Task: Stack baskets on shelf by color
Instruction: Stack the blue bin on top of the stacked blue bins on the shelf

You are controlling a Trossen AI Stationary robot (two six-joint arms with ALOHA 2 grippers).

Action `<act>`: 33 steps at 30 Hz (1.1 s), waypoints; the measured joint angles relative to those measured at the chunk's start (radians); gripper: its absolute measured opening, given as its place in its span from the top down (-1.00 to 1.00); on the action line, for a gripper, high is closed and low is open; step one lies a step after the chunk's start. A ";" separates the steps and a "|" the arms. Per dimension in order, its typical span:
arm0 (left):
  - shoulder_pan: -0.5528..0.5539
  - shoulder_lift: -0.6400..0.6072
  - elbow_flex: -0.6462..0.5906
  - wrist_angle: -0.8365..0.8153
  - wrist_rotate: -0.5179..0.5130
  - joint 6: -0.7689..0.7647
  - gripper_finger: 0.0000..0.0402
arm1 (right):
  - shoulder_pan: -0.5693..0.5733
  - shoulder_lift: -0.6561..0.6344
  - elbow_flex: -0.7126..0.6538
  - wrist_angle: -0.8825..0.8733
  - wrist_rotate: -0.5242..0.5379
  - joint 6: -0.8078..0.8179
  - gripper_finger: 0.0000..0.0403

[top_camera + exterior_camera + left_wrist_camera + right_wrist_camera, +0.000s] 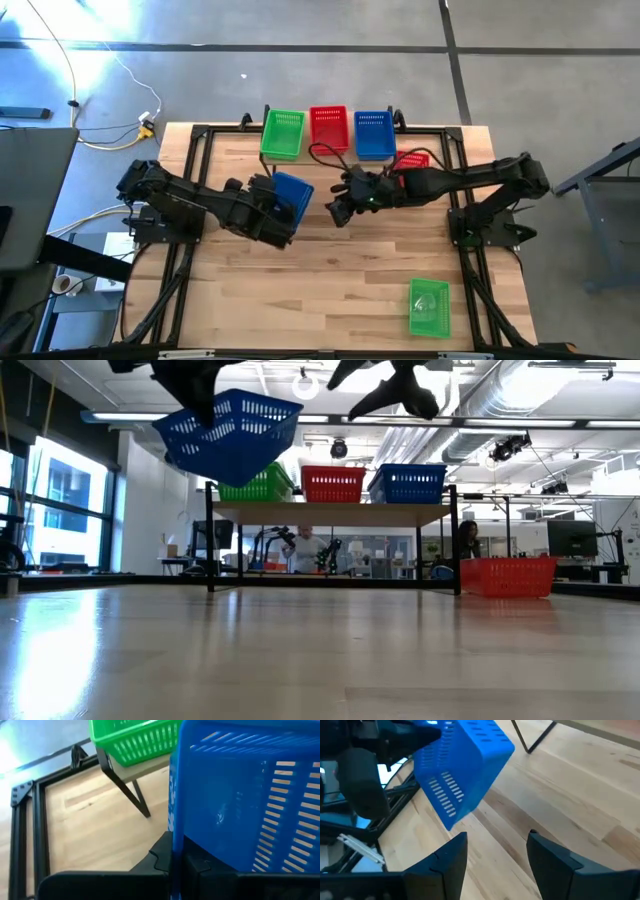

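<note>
The shelf (340,512) stands at the table's far edge, and a green basket (283,133), a red basket (329,127) and a blue basket (374,134) rest on it side by side. My left gripper (272,208) is shut on another blue basket (293,193), held tilted in the air over the table's middle (230,435). My right gripper (338,212) hangs open just right of that basket with nothing between its fingers (497,840). A second red basket (412,160) sits on the table at the far right. A second green basket (430,307) lies near the front right. My left gripper pinches one wall of the blue basket at its edge (174,840) between its two fingers (160,860), which slant down and toward the table's far right. The basket is lifted clear of the table and tilted, its open side facing up.
The shelf's black legs (127,790) stand on the wood near the far edge. A black metal frame (195,170) runs along the table's sides. Bare wood (320,280) lies between the arms and the near edge.
</note>
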 joint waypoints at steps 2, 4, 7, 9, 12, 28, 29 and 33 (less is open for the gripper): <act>0.011 0.000 0.000 0.008 -0.011 0.022 1.00 | 0.009 0.019 0.000 0.023 0.034 -0.001 0.07; 0.019 0.000 0.000 0.029 -0.022 0.041 1.00 | 0.016 0.037 0.000 0.049 0.074 -0.001 0.07; 0.029 0.000 0.000 0.069 -0.044 0.074 1.00 | 0.022 0.059 0.000 0.091 0.100 -0.002 0.07; 0.035 0.001 0.000 0.101 -0.052 0.098 1.00 | 0.022 0.071 0.000 0.116 0.105 -0.010 0.07; 0.042 0.001 0.000 0.144 -0.056 0.136 1.00 | 0.021 0.081 0.000 0.150 0.115 -0.030 0.07; 0.047 0.001 0.000 0.323 -0.091 0.217 1.00 | 0.013 0.086 0.000 0.126 0.238 -0.030 0.08; 0.047 0.001 0.000 0.335 -0.092 0.230 1.00 | 0.012 0.086 0.000 0.117 0.237 -0.028 0.11; 0.048 0.001 0.000 0.360 -0.091 0.265 1.00 | 0.006 0.086 0.000 0.093 0.233 -0.020 0.31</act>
